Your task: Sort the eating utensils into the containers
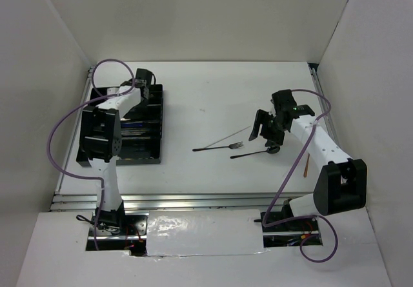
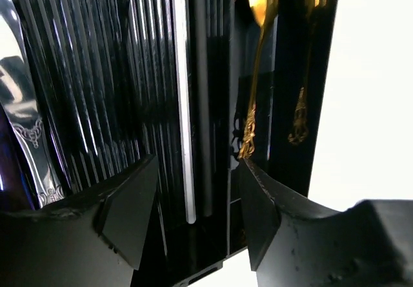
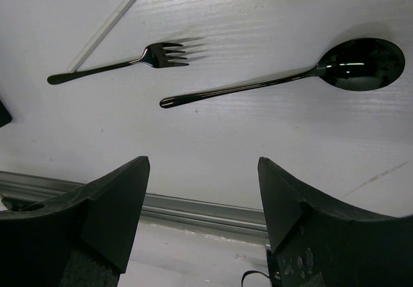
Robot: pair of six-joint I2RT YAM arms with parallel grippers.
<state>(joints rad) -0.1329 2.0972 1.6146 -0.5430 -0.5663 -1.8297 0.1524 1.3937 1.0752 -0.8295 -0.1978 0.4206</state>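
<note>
The black tray [image 1: 155, 146] lies at the left of the table. My left gripper [image 1: 134, 100] hovers open and empty over its far end. In the left wrist view my left gripper [image 2: 197, 190] is just above the compartments [image 2: 129, 74]. A silver chopstick [image 2: 182, 106], a gold spoon [image 2: 255, 55] and a silver knife [image 2: 26, 132] lie in them. My right gripper [image 1: 263, 129] is open and empty above the black spoon [image 1: 255, 152]. The black fork [image 1: 219, 148] and a silver chopstick [image 1: 232, 135] lie beside it. In the right wrist view, the fork [image 3: 122, 61], spoon [image 3: 290, 74] and chopstick [image 3: 110, 22] lie beyond my right gripper [image 3: 203, 171].
A thin orange stick [image 1: 307, 164] lies on the table near the right arm. White walls enclose the table on three sides. A metal rail [image 3: 193, 206] runs along the near edge.
</note>
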